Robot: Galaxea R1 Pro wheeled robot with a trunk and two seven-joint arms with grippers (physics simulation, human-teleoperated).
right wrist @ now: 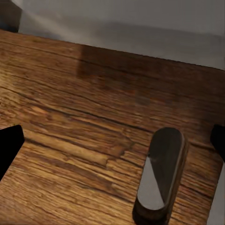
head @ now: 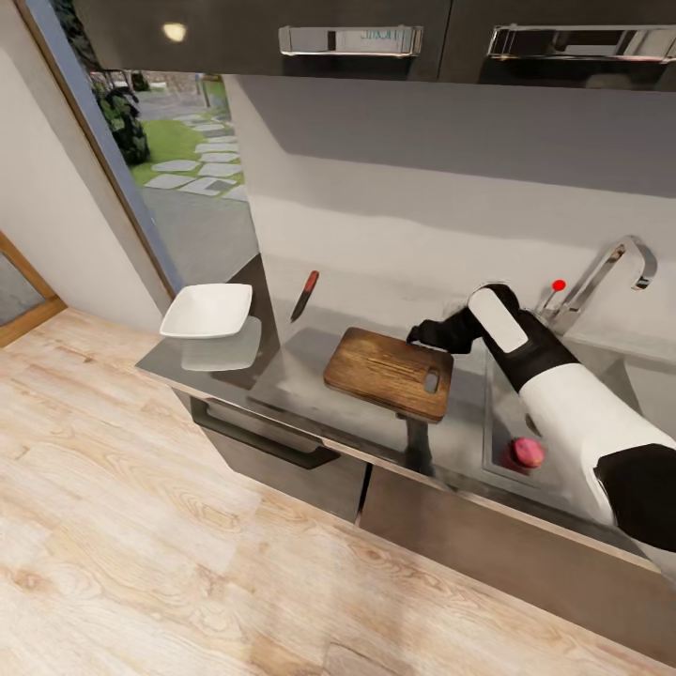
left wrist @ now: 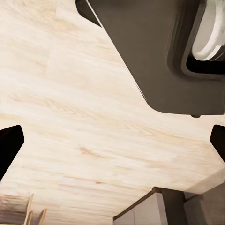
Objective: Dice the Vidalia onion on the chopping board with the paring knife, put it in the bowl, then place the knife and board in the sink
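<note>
The right gripper hangs over the chopping board, wide open and holding nothing.

The brown board lies flat on the grey countertop, just beside the sink, slot end nearest the sink. A round reddish onion sits in the sink. The paring knife lies near the wall, and the white bowl sits at the counter's end. The left gripper is wide open over the wooden floor, holding nothing.

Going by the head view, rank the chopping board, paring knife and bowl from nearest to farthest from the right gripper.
1. chopping board: directly under the right gripper, at its slot-handle end.
2. paring knife: further left on the countertop, near the wall.
3. bowl: farthest, at the countertop's left end.
</note>
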